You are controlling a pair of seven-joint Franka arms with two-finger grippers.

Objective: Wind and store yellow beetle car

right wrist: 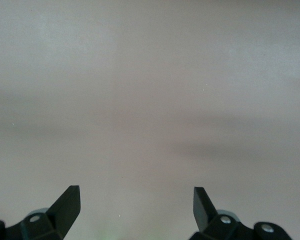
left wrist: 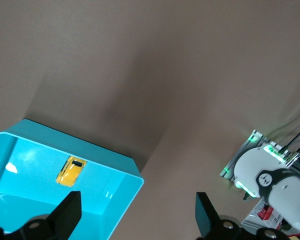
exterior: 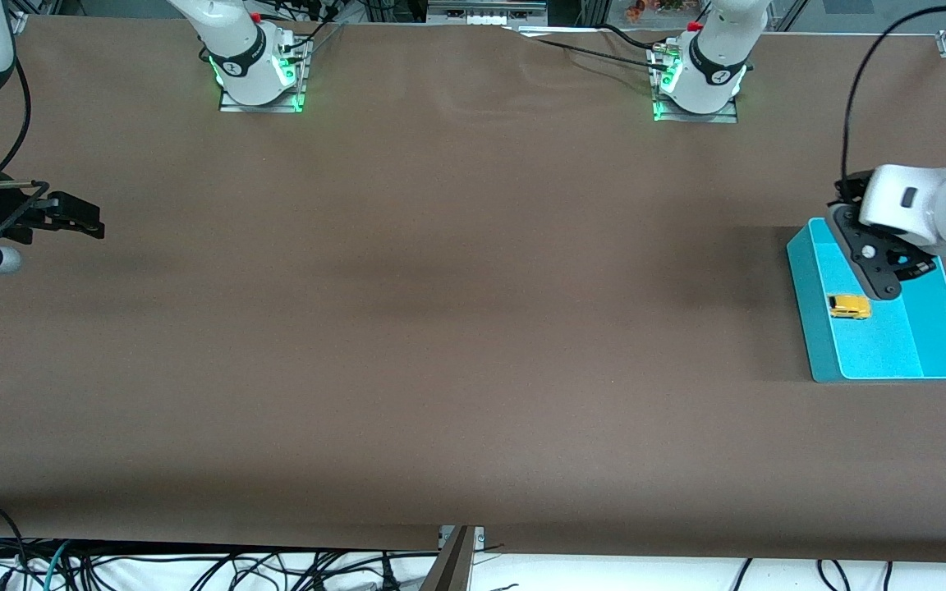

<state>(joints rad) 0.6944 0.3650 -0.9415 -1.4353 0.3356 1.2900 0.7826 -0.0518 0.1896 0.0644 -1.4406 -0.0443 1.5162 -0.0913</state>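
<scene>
- Yellow beetle car (exterior: 849, 306), a tiny rounded toy: on the floor of the turquoise plastic bin (exterior: 945, 328), apart from its walls.
- Left gripper (exterior: 892, 275): over the bin, jaws spread, empty.
- Right gripper (exterior: 79, 215): waits over bare brown table (exterior: 440, 328), jaws spread, empty.

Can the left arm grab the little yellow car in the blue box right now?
Probably yes. The left gripper is open over the turquoise bin, and the yellow beetle car lies uncovered on the bin's floor with nothing else in the bin.

yellow beetle car (exterior: 849, 306) (dark windows) | turquoise bin (exterior: 810, 295) | brown table (exterior: 440, 328)
</scene>
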